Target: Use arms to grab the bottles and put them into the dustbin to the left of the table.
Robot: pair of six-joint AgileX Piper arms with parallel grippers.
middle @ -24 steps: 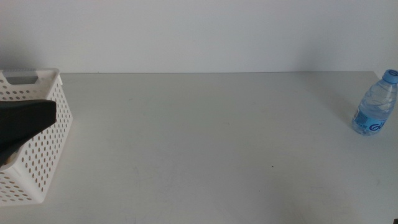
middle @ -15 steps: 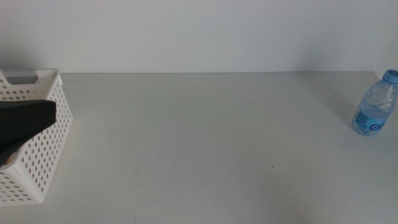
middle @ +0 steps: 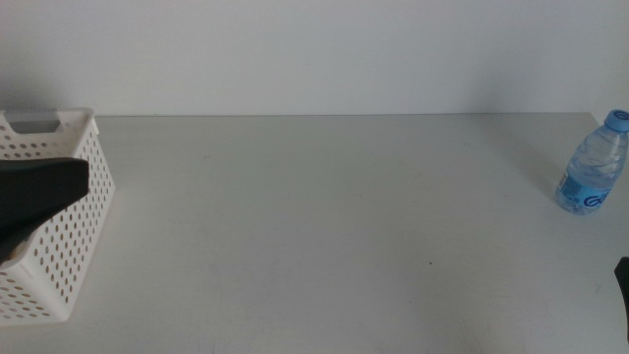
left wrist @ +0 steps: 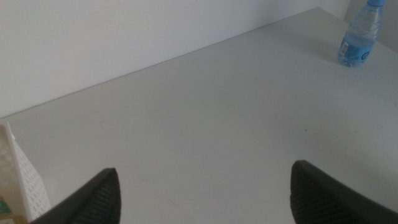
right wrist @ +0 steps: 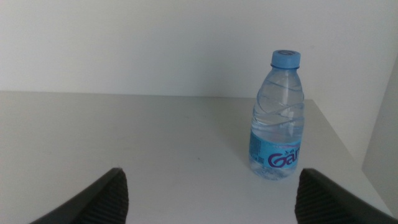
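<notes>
The bottle [middle: 592,165] stands upright at the far right of the table [middle: 324,216], clear, blue-capped, with a blue label; my right wrist camera sees it [right wrist: 278,118] just ahead, a little to one side of the line between my jaws and well clear of them. It is the only bottle left on the tabletop in any view, so I judge it the last one to collect.

My right gripper [right wrist: 210,190] faces it with jaws spread wide and nothing between them. In the middle view only a dark corner of that gripper [middle: 623,280] shows at the right edge, nearer the camera than the bottle.

My left gripper [left wrist: 205,190] is also wide open and empty, and its dark body [middle: 37,197] hangs over the bin [middle: 69,236] at the table's left end. From its wrist camera I see a strip of the bin's perforated wall [left wrist: 28,177] and, at the very corner, a scrap of something pale and green inside; it may be a bottle already dropped in, but too little shows to be sure. The bin's inside is otherwise hidden from me.

So, as I judge it, the left side's work looks finished or close to it. What remains is for my right arm to close on the water bottle, and then to get it across the whole width of the table to the bin, perhaps by passing it to my left gripper.
</notes>
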